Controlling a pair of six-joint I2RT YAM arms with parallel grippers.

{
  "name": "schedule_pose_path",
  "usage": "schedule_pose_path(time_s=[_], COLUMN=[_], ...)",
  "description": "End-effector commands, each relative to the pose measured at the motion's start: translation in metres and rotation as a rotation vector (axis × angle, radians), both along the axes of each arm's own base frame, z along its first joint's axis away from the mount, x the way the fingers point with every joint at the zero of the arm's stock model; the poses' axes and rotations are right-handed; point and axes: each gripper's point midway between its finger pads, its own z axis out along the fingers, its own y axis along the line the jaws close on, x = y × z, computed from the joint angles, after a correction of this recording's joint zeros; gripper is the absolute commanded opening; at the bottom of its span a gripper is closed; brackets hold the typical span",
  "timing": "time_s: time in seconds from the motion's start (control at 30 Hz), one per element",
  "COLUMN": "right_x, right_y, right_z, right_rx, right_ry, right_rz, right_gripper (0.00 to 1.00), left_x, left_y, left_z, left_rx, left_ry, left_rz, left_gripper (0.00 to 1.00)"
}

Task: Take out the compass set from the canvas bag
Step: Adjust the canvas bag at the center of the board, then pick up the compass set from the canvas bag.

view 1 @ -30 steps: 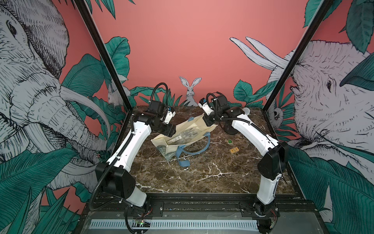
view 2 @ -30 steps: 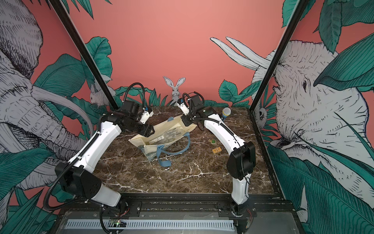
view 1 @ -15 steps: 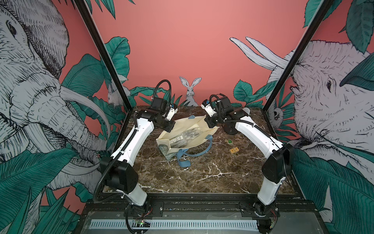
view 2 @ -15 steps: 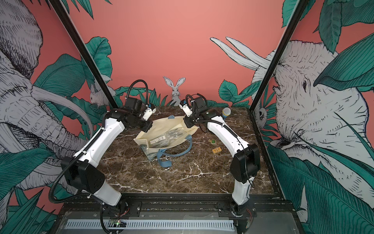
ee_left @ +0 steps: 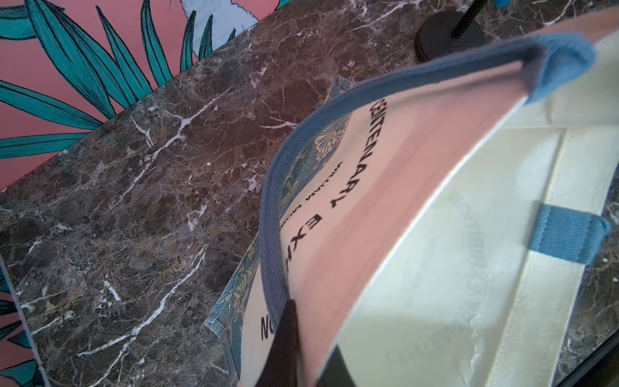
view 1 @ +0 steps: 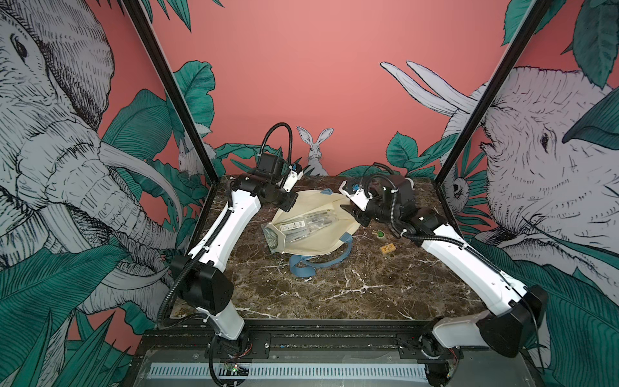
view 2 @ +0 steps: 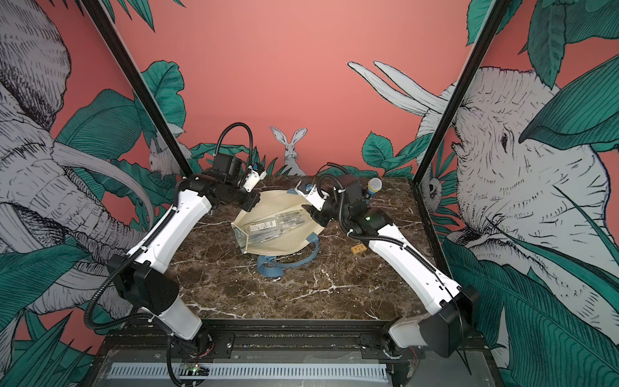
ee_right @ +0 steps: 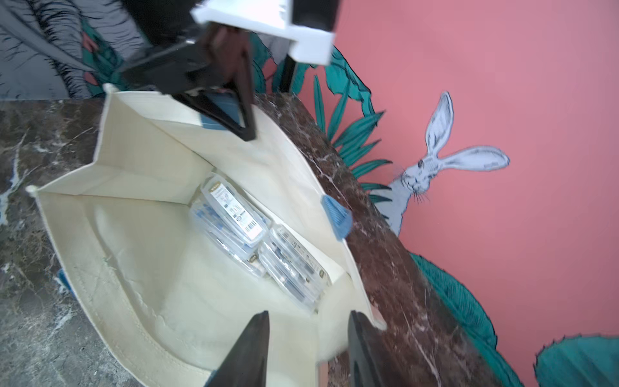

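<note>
The canvas bag (view 1: 315, 243) (view 2: 278, 246) stands upright on the marble table, mouth gaping upward. Inside it rest clear plastic cases of the compass set (view 1: 306, 226) (view 2: 273, 226) (ee_right: 231, 214), two side by side. My left gripper (view 1: 288, 207) (view 2: 249, 207) (ee_left: 311, 345) is shut on the bag's far rim next to a blue strap, also seen in the right wrist view (ee_right: 246, 132). My right gripper (view 1: 350, 211) (view 2: 310, 212) (ee_right: 310, 315) stands open at the bag's mouth, its fingers either side of the loose near rim, not clamping it.
The blue handles (view 1: 318, 264) trail toward the front of the table. A small green item (view 1: 380, 234) and a yellow block (view 1: 388, 248) lie right of the bag. A blue-and-grey microphone (view 2: 373, 187) stands at the back right, under my right forearm's reach.
The left gripper shut on the bag's far rim. The right gripper, shut on the other rim before, has opened and let it go. The bag has shifted slightly toward the back.
</note>
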Motion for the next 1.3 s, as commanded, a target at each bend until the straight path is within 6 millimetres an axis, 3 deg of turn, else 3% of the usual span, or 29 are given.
schedule_pose_path(time_s=[0.0, 0.17, 0.3, 0.53, 0.7, 0.8, 0.9, 1.03, 1.27], right_x=[0.002, -0.003, 0.004, -0.004, -0.017, -0.027, -0.03, -0.013, 0.014], right_y=[0.026, 0.068, 0.085, 0.08, 0.071, 0.065, 0.065, 0.074, 0.094], right_z=[-0.023, -0.074, -0.127, -0.203, -0.232, -0.24, -0.222, -0.194, -0.185], right_rx=[-0.046, -0.07, -0.116, -0.206, -0.245, -0.264, -0.281, -0.303, -0.315], right_ry=[-0.079, -0.084, -0.047, 0.033, 0.086, 0.1, 0.057, -0.035, -0.127], right_rz=[0.087, 0.158, 0.144, 0.127, 0.119, 0.138, 0.178, 0.181, 0.178], right_gripper=[0.38, 0.32, 0.28, 0.27, 0.27, 0.29, 0.32, 0.34, 0.39], left_x=[0.004, -0.001, -0.003, -0.01, -0.013, -0.016, -0.019, -0.026, -0.04], left_y=[-0.01, -0.013, -0.013, -0.015, -0.02, -0.022, -0.023, -0.029, -0.034], left_z=[0.038, 0.038, 0.036, 0.046, 0.051, 0.05, 0.055, 0.064, 0.071], left_rx=[-0.054, -0.076, -0.081, -0.127, -0.175, -0.18, -0.199, -0.249, -0.305], left_ry=[-0.11, -0.113, -0.111, -0.139, -0.148, -0.122, -0.142, -0.179, -0.199], left_rz=[-0.044, -0.057, -0.062, -0.063, -0.071, -0.077, -0.094, -0.131, -0.175], left_gripper=[0.0, 0.0, 0.0, 0.0, 0.0, 0.0, 0.0, 0.0, 0.0])
